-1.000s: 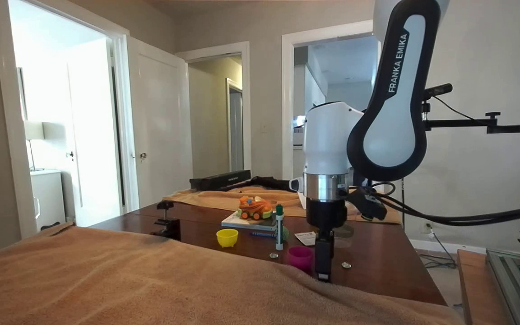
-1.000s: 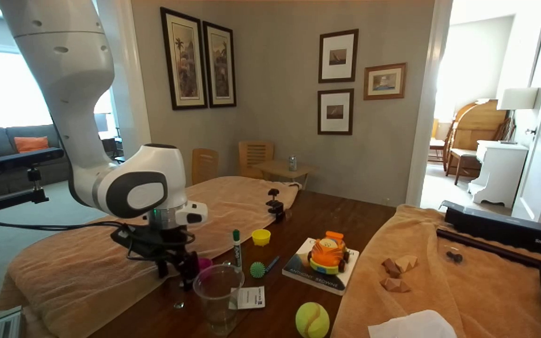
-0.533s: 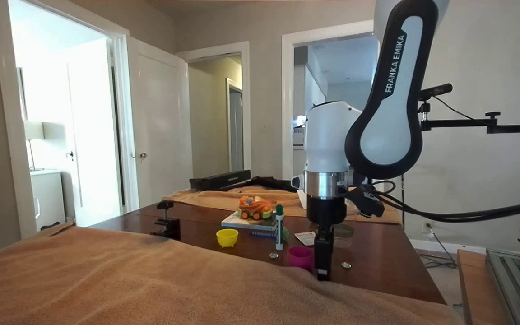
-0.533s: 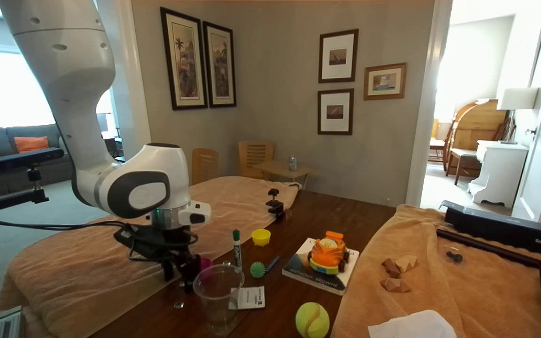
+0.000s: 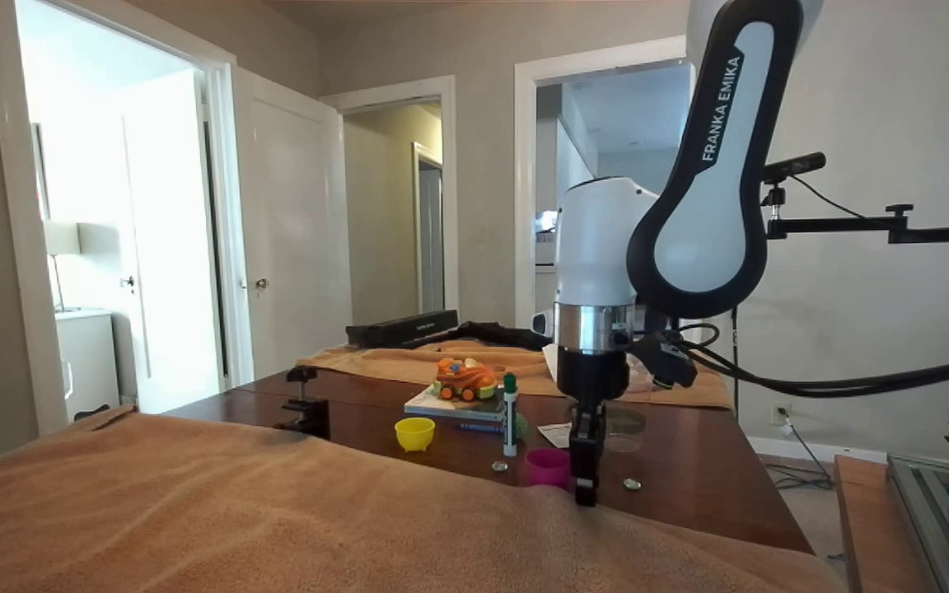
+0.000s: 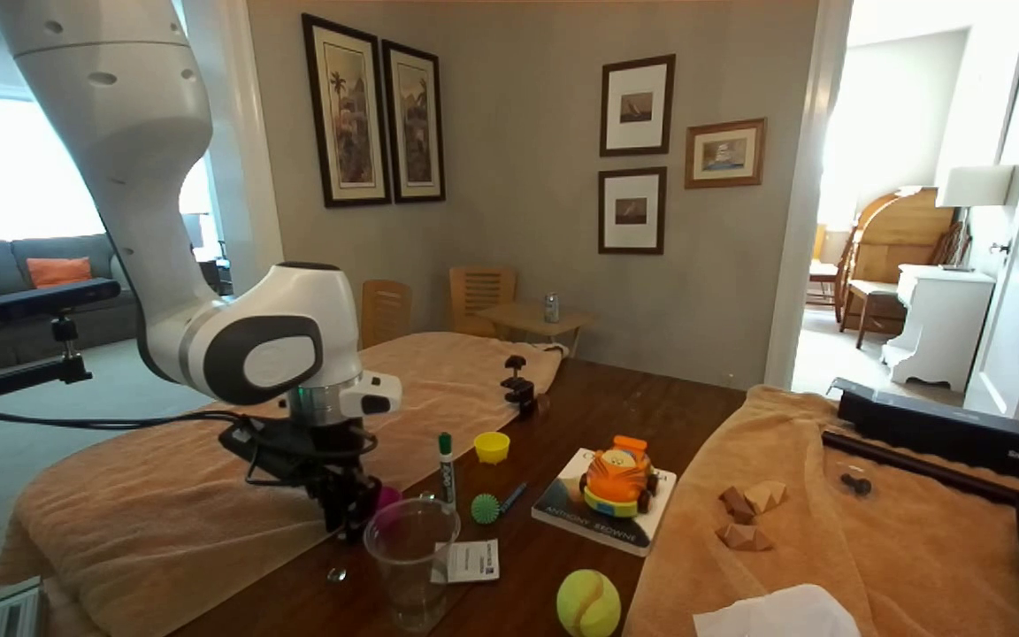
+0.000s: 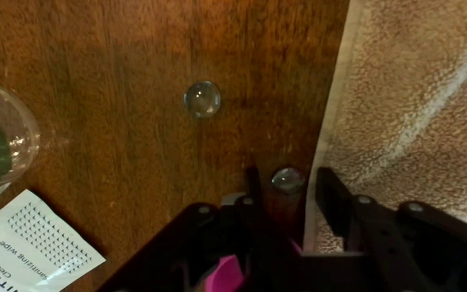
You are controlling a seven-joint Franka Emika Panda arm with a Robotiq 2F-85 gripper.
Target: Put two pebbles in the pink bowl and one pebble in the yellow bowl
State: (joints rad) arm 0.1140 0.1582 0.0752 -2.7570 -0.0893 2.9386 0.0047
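Task is only starting, it seems — all three placements are remaining. Clear rounded glassy pebble [image 7: 288, 180] is lying on dark glossy wood table [image 7: 116, 142], just beside edge of tan plush towel [image 7: 420, 77] — black jointed gripper [image 7: 289, 178] is straddling it, jaws standing apart, grasping nothing. Second clear domed pebble [image 5: 632, 484] is resting toward table edge opposite black clamp [image 5: 311, 418]; third clear pebble [image 5: 499, 466] is waiting between smooth magenta-pink round bowl [image 5: 547, 467] and footed yellow round bowl [image 5: 415, 434]. Neither is showing pebbles; insides are largely hiding.

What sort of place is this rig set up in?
Probably someone's home: in an exterior view there's a gray sofa with an orange cushion, plus framed pictures on the wall.
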